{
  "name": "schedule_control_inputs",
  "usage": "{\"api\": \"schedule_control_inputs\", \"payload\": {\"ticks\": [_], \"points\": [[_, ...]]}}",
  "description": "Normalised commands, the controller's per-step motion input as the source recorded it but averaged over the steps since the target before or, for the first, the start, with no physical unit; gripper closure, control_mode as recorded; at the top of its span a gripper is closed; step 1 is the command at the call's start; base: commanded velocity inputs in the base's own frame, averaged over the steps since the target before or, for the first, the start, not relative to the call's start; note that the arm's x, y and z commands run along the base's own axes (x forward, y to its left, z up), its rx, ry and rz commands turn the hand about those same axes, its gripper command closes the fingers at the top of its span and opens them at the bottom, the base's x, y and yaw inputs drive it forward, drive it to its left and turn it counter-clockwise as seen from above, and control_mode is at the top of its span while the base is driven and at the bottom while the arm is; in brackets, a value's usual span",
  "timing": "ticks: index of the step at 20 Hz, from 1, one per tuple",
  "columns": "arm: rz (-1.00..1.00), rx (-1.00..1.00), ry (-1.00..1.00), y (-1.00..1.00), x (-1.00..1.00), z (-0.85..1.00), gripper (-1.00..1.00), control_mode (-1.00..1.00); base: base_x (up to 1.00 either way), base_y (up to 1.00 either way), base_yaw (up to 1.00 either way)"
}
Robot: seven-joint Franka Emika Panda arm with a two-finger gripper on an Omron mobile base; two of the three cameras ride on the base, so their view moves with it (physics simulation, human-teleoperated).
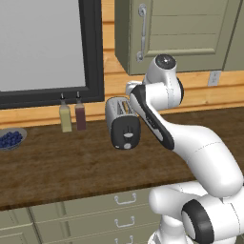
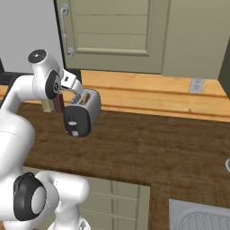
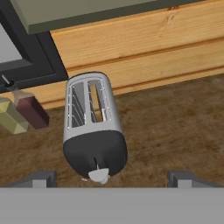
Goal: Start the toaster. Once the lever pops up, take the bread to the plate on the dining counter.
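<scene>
Small silver two-slot toaster (image 3: pixel 92 127) stands near the back edge of the dark wood counter (image 1: pixel 57 167), black lever end facing outward for access. Gripper (image 3: pixel 111 178) hovers above, fingers wide apart, empty.

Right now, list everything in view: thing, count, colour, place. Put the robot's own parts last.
toaster: one, silver with black end panel, on the wood counter by the wall, below the hand.
bread: one slice, tan, in a toaster slot.
bottles: two, one yellowish, one dark red, left of the toaster at the wall.
bowl of blueberries: one, grey with blue berries, far left on the counter.
counter: one, dark-brown wood, green drawers below.
window: one, black frame, above the bottles.
upper cabinet: green, metal handle, above the toaster.
wall outlet: one, pale, on the wood backsplash.
sink: one, grey, lower right.
gripper: one, dark fingertips spread wide, over the toaster's lever end.
</scene>
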Motion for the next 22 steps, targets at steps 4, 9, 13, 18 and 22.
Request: {"api": "schedule_control_inputs", "payload": {"ticks": [4,9,13,18,22], "points": [[0.0,0.0,0.0,0.0,0.0,0.0,-1.0,-1.0,0.0,0.0,0.0],[0.0,0.0,0.0,0.0,0.0,0.0,-1.0,-1.0,0.0,0.0,0.0],[0.0,0.0,0.0,0.0,0.0,0.0,-1.0,-1.0,0.0,0.0,0.0],[0.0,0.0,0.0,0.0,0.0,0.0,-1.0,-1.0,0.0,0.0,0.0],[0.0,0.0,0.0,0.0,0.0,0.0,-1.0,-1.0,0.0,0.0,0.0]]}}
